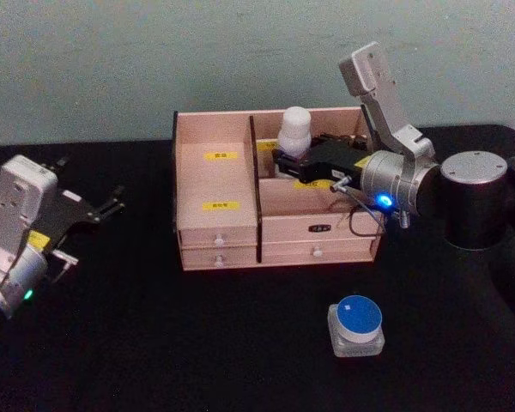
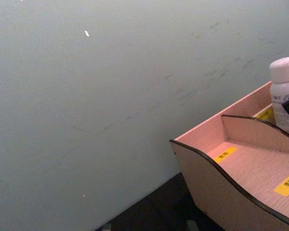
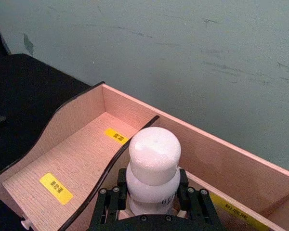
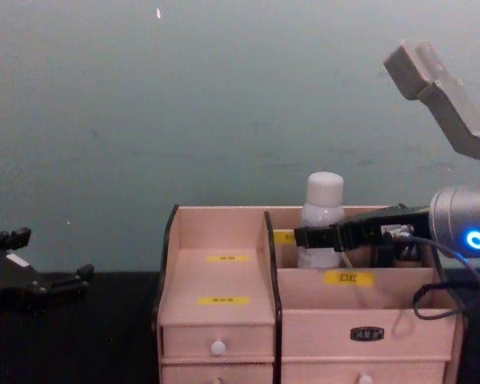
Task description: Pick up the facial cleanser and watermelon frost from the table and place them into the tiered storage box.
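A white, round-capped facial cleanser bottle (image 3: 153,166), judged light, rigid and slippery, is clamped upright around its lower body by the right gripper (image 3: 153,198) inside the tiered storage box's (image 1: 215,184) middle right compartment, while the left gripper (image 1: 90,225) is parked at the left.

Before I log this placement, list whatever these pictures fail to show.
- White bottle base: right wrist view, hidden by the right gripper; chest view, by the tiered storage box wall. Seated or not: unknown.
- Yellow label text: head view, too small.
- Blue-lidded jar contents: head view, lid covers them.
- Parked left gripper: arm cut by head view's edge.
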`<action>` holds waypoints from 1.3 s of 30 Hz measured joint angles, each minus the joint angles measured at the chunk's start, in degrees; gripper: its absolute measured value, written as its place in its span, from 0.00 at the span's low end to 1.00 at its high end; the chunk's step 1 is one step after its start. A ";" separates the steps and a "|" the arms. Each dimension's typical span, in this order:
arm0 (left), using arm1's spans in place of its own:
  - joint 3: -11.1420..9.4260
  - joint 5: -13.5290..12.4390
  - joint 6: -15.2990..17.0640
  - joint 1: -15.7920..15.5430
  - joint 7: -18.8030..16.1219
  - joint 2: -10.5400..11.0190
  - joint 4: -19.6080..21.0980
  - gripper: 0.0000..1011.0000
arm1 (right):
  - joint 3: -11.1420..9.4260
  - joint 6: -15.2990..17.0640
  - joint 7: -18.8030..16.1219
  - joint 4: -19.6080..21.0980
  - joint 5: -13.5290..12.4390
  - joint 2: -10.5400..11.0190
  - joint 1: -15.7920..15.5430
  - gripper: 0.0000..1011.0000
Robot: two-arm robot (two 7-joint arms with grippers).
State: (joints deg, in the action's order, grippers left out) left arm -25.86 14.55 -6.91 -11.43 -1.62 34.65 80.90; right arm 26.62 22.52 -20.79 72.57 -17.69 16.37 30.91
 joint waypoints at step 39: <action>0.00 0.00 0.00 0.00 0.00 0.00 0.00 0.99 | -0.26 0.06 0.02 0.73 -0.23 0.18 -0.12 0.99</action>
State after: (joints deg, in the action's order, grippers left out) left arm -25.86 14.55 -6.91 -11.43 -1.62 34.65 80.90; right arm 26.36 22.58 -20.77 73.30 -17.92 16.56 30.79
